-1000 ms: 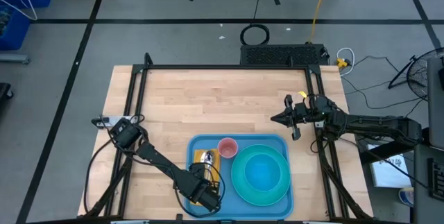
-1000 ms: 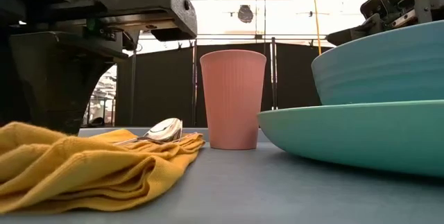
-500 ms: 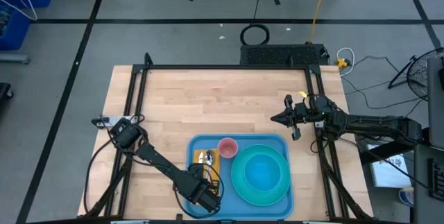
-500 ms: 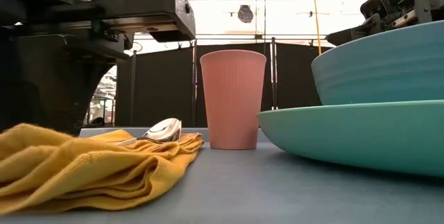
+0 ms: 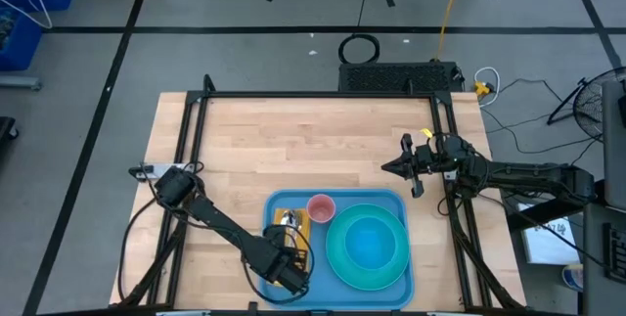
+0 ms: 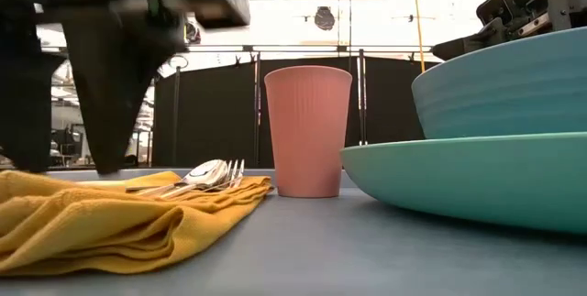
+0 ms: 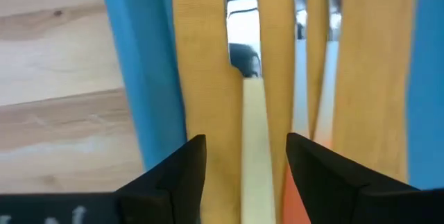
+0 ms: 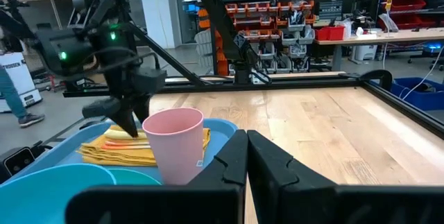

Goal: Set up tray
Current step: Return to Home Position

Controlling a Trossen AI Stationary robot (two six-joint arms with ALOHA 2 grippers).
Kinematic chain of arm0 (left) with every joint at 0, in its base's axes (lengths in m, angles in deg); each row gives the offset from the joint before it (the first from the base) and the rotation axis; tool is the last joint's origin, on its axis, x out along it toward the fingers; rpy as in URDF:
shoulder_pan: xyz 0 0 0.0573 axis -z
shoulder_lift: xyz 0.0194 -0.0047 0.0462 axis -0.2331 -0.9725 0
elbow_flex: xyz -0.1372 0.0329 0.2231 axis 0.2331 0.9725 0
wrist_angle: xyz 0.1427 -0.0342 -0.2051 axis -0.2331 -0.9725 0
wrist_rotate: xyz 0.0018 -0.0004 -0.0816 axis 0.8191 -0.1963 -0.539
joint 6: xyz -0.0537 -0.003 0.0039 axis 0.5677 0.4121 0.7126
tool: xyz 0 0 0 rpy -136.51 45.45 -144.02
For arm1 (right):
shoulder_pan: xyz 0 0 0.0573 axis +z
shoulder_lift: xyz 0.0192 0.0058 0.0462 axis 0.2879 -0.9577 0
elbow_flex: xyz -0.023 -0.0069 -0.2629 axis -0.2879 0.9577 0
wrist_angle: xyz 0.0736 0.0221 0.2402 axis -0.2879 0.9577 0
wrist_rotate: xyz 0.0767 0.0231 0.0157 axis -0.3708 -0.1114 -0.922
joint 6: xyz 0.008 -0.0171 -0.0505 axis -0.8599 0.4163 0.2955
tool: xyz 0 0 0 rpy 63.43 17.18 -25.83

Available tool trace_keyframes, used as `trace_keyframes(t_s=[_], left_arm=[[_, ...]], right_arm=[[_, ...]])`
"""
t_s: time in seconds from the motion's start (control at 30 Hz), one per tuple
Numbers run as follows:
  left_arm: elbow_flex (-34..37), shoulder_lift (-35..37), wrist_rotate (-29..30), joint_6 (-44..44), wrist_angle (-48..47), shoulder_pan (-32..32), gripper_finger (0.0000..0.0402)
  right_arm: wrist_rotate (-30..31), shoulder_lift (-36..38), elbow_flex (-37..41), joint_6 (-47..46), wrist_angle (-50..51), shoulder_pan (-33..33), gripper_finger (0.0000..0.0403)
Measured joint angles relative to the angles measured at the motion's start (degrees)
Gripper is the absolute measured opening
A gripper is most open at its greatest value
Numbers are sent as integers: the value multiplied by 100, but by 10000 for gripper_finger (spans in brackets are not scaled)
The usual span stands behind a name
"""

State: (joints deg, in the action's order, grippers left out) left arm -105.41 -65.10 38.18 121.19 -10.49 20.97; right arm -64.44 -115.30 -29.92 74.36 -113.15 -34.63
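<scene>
The blue tray (image 5: 372, 195) lies at the table's near edge. On it are a teal plate (image 5: 337, 257) with a teal bowl (image 5: 370, 243), a pink cup (image 5: 322, 207) standing upright, and a yellow napkin (image 5: 291, 223). A knife (image 7: 253, 148), a fork (image 7: 300, 37) and a spoon (image 6: 206, 172) lie on the napkin (image 7: 201, 57). My left gripper (image 7: 246, 158) is open over the napkin's near end, its fingers on either side of the knife's cream handle. My right gripper (image 5: 406, 167) is shut above the wood beyond the tray's far right corner. My left gripper points down at the napkin's near end (image 6: 55, 181), fingers astride the knife handle (image 7: 253, 175) without closing on it. Whether its fingertips (image 6: 101, 149) touch the cloth I cannot tell, because the napkin's folds hide them.
Bare wooden table (image 5: 293, 140) stretches from the tray to the far edge. A black frame (image 5: 196, 130) runs along the table's left, right and far sides. Shelves and benches fill the room behind, and a person's legs (image 8: 14, 99) show there.
My left gripper has risen above the napkin's near end. The napkin's near folds have sunk flatter, and the fork's tines now show beside the spoon in the low view.
</scene>
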Motion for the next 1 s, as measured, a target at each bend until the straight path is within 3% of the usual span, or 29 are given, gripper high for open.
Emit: trace_keyframes(t_s=[0.17, 0.27, 0.43, 0.6, 0.73, 0.87, 1.0], left_arm=[[-7, 280, 153, -165, -240, 12, 206], [-10, 533, 762, -929, -275, 12, 206], [-15, 926, 2467, -3621, -111, -34, 199], [-20, 1158, 3271, -7068, 889, -214, 119], [-20, 1312, 3071, -9454, 1706, -535, 21], [403, 1729, 2382, -11254, 2792, -1132, 11], [1683, 2652, 825, -12592, 4740, -2038, 4]], right_arm=[[-4, -2, -2, -2, 0, 1, 0], [-5, -2, -2, 44, -2, 1, 0], [-223, 0, 0, 167, -104, -1, 0], [-456, 13, -2, 198, -265, 1, 0], [-461, 11, 0, 201, -184, 1, 0], [-461, 13, -1, 282, -75, 1, 0], [-439, 14, 0, 199, -37, 1, 0]])
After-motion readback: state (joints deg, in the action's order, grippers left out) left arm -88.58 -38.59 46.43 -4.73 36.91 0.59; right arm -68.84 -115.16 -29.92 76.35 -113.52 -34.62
